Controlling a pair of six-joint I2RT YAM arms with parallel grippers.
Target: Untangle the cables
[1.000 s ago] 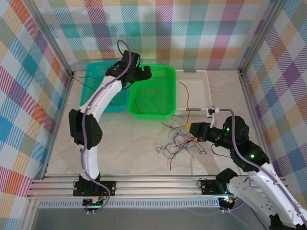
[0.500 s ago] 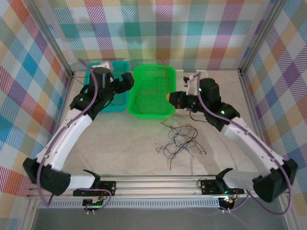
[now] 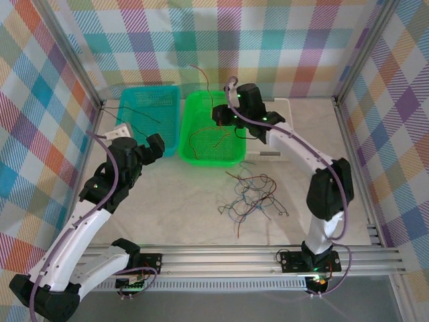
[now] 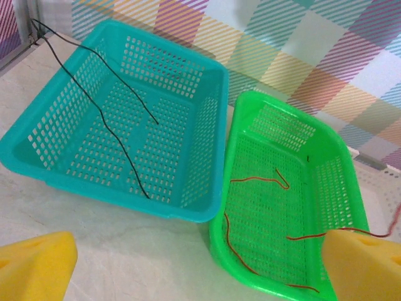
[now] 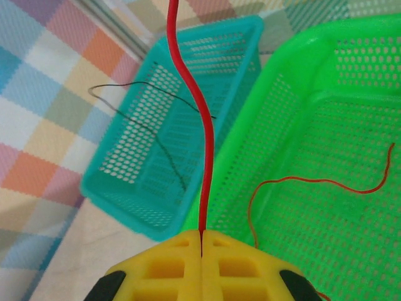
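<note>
Cables lie tangled on the worktop in front of the green basket: light, limp, snag-prone, best pinched at a free end. Left of it the left tool gapes wide, empty; over it the right tool pinches a red cable; beside it the teal basket holds a black cable.

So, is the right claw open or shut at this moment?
The right claw is shut: its yellow fingers meet with no gap, pinching a red wire that rises from the seam.
</note>
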